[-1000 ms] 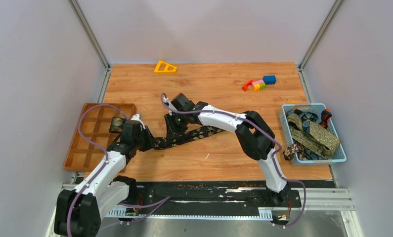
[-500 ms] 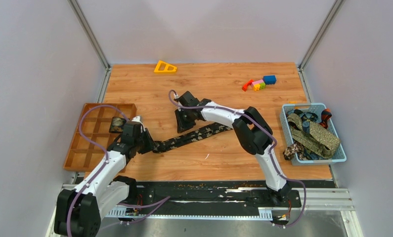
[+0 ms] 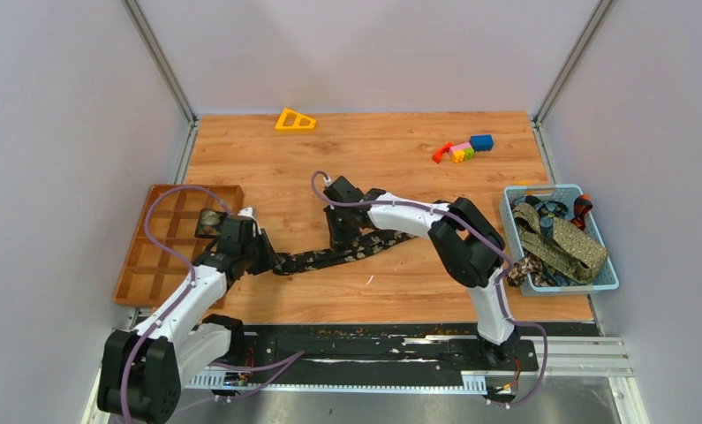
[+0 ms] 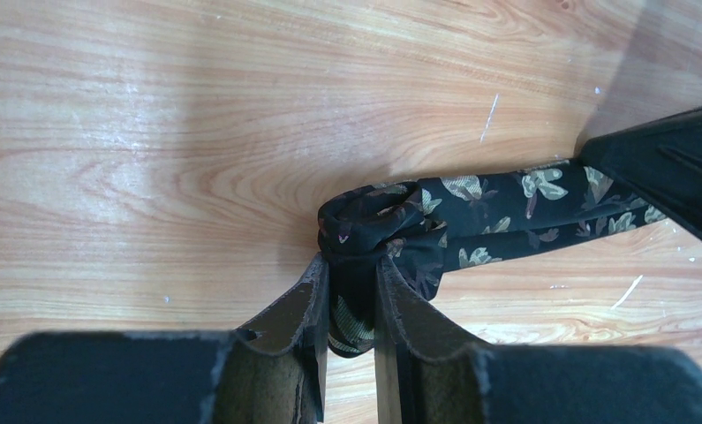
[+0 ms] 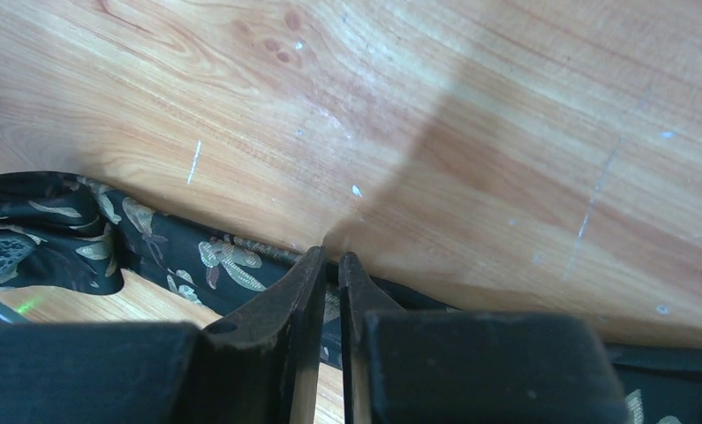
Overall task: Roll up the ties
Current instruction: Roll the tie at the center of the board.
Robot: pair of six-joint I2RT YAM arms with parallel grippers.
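While the left end effector (image 4: 351,296) clamps the coiled end of the tie (image 3: 313,258) on the surface (image 3: 373,159), the right end effector (image 5: 329,265) pinches narrow mid-length; we judge slack could let the coil unravel

Lab cell: grey walls (image 3: 64,132), wooden table (image 3: 373,141)

My right tool (image 5: 329,261): fingers nearly together, black tie (image 5: 228,262) runs behind them, can't tell if fabric is pinched. Top view hides its tips under the wrist. Tie end vanishes between the fingers of my left tool (image 4: 351,274). In the basket (image 3: 517,201) the ties (image 3: 559,243) are tangled, count unclear.
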